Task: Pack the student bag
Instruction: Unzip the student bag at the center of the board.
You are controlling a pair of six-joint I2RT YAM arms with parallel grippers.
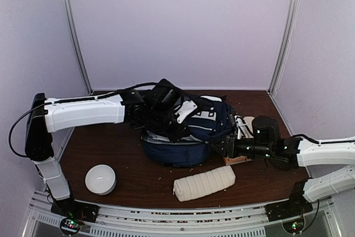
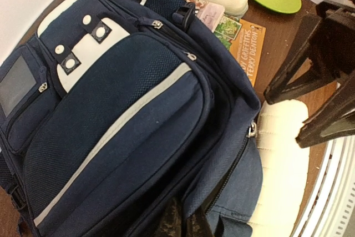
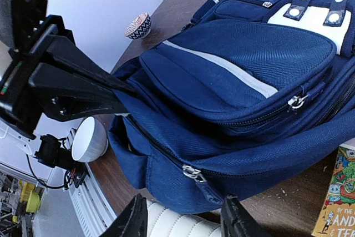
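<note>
The student bag [image 3: 233,76] lies mid-way across the surface [image 1: 105,148]. The left gripper [image 3: 117,90] is clamped on its fabric. The right gripper [image 3: 183,216] stands apart near a zipper pull [image 3: 192,174].

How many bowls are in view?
2. A white bowl at the front left; a small patterned bowl farther back, near the wall. More may hide behind the student bag.

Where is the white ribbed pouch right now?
The white ribbed pouch lies on the table near its front edge in the top view, in front of the student bag and right of the white bowl.
</note>
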